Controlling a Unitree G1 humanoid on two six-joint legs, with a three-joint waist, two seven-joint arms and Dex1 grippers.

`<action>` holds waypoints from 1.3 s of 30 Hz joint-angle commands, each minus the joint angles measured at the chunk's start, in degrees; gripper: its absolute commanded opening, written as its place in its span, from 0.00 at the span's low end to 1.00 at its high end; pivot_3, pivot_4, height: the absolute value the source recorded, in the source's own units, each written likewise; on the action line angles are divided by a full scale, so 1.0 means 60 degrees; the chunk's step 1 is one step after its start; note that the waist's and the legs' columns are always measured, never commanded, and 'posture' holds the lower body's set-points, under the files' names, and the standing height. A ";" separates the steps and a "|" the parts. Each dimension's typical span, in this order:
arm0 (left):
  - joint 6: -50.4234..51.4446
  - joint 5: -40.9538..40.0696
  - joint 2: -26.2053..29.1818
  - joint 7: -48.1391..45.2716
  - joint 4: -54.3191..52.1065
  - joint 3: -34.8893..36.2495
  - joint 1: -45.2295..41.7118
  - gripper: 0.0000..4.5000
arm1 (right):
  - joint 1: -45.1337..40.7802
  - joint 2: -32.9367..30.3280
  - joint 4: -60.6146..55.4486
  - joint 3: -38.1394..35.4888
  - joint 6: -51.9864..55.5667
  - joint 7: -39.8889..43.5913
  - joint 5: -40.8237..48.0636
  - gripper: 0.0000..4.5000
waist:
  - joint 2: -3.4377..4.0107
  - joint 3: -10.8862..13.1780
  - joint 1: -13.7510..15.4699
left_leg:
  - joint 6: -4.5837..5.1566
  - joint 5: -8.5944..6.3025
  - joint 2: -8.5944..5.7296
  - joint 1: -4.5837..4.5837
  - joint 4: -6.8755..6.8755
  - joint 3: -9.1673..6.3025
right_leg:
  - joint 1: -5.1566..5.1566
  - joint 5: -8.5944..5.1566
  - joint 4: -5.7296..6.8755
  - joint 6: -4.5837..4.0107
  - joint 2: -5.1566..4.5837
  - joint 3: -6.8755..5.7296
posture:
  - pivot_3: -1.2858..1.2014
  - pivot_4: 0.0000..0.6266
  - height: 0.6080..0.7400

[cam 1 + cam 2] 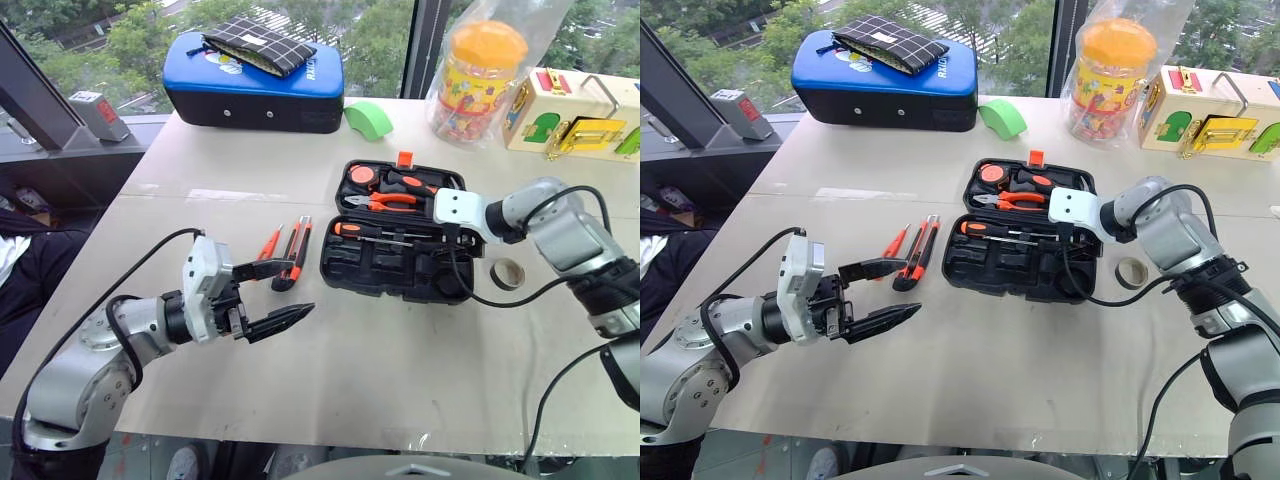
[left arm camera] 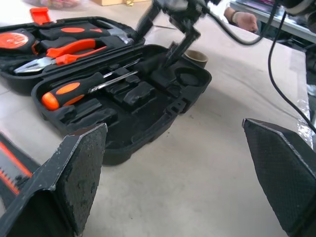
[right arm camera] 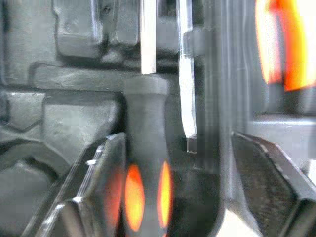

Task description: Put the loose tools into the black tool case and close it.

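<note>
Both arms were silver-grey metal with rounded joint housings and black bands at the joints. Left gripper [image 1: 283, 295]: white block housing at the wrist, two black tapered fingers [image 2: 74, 173] with finely textured pads. Right gripper [image 3: 177, 187]: white rectangular wrist block with small dark screw holes, fingers black. Black cables looped loosely off each forearm, the right one's sagging toward 6 o'clock

Black tool case [image 1: 385, 262] open on table, screwdrivers [image 1: 372, 231] slotted, knife [image 1: 294, 252] + slim tool [image 1: 268, 243] beside, tape ring [image 1: 507, 273] right
</note>
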 commanded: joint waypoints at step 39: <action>0.2343 0.2924 -0.1972 0.6741 0.1969 -0.0550 -0.1799 1.00 | 0.6915 -0.0275 -0.7906 -0.5343 0.0907 -0.2102 0.6612 0.98 | -0.0029 -0.0050 0.0093 | 0.0006 -0.0001 -0.0008 0.0001 0.0037 -0.0024 | 0.0018 0.0004 0.0043 0.0005 0.0005 -0.0018 | 0.52 0.24 1.00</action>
